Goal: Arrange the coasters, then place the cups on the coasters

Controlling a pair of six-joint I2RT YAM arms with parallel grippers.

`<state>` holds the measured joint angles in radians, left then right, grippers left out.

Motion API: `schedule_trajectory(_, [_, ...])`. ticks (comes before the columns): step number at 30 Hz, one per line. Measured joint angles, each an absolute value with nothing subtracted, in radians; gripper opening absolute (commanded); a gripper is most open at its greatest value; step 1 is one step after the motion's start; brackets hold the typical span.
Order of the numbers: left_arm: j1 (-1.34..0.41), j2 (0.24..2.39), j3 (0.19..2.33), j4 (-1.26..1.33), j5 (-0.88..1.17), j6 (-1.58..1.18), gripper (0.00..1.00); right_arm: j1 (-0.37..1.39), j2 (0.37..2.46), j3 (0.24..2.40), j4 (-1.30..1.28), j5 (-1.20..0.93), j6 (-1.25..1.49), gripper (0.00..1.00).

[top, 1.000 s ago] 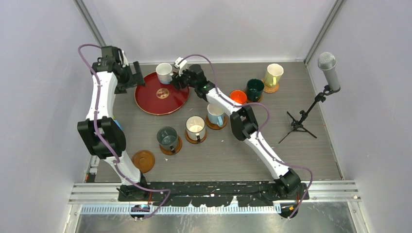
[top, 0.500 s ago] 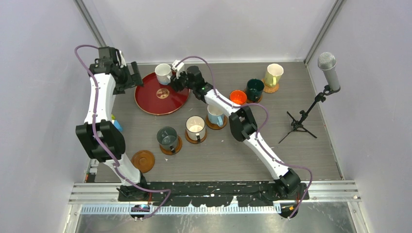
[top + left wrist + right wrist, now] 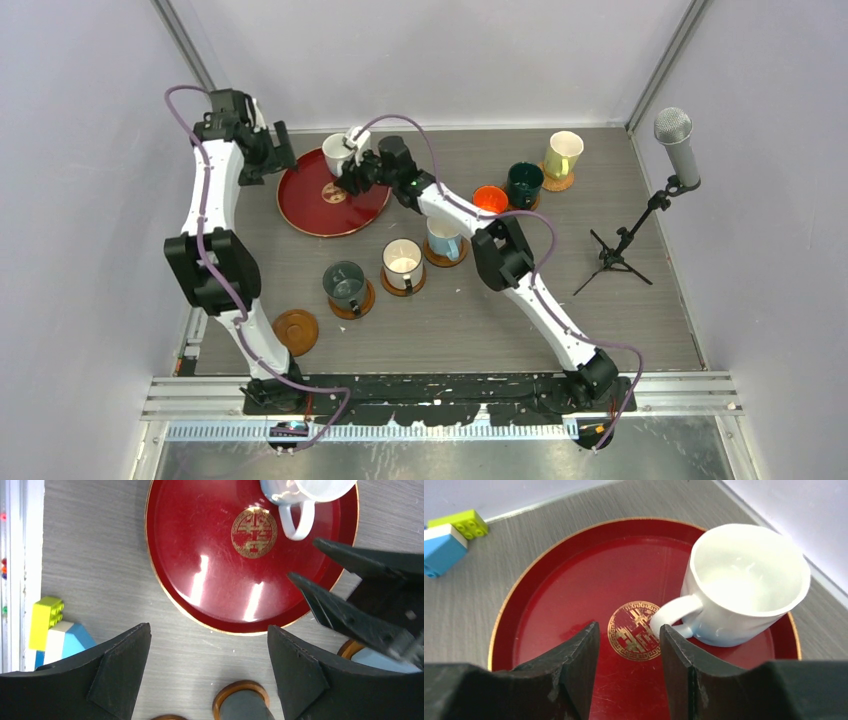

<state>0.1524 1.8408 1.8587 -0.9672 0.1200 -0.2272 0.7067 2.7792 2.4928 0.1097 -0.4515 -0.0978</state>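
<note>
A white cup (image 3: 338, 152) (image 3: 744, 587) stands on the far edge of the red tray (image 3: 312, 210) (image 3: 554, 600), its handle (image 3: 672, 613) pointing at the tray's gold emblem. My right gripper (image 3: 347, 178) (image 3: 629, 636) hangs open low over the tray. Its right fingertip is just beside the handle and nothing is between the fingers. My left gripper (image 3: 278, 155) (image 3: 209, 640) is open and empty above the table by the tray's left rim. Several cups sit on coasters: dark grey-green (image 3: 346, 285), cream (image 3: 402, 262), light blue (image 3: 443, 238), orange (image 3: 489, 200), dark teal (image 3: 523, 183), pale yellow (image 3: 563, 153). One coaster (image 3: 295, 330) lies bare.
Toy bricks, yellow-green (image 3: 46, 615) and blue-white (image 3: 67, 637), lie left of the tray near the table's left edge. A microphone on a tripod (image 3: 640, 215) stands at the right. Walls close in the table at the back and on both sides.
My right gripper has moved left over the tray, up to the white cup's handle. My left gripper has shifted slightly and its jaws have narrowed a little.
</note>
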Motion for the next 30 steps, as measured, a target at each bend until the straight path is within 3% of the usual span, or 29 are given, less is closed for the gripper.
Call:
schedule_trajectory(18, [-0.069,2.259,2.295,-0.955,-0.015,-0.165,0.73,0.571,2.230,2.101,0.200,-0.437,-0.004,0.57])
schedule_trajectory(30, [-0.094,2.450,2.402,-0.960,-0.044,-0.177,0.60,0.519,2.051,1.811,0.200,-0.422,0.020,0.57])
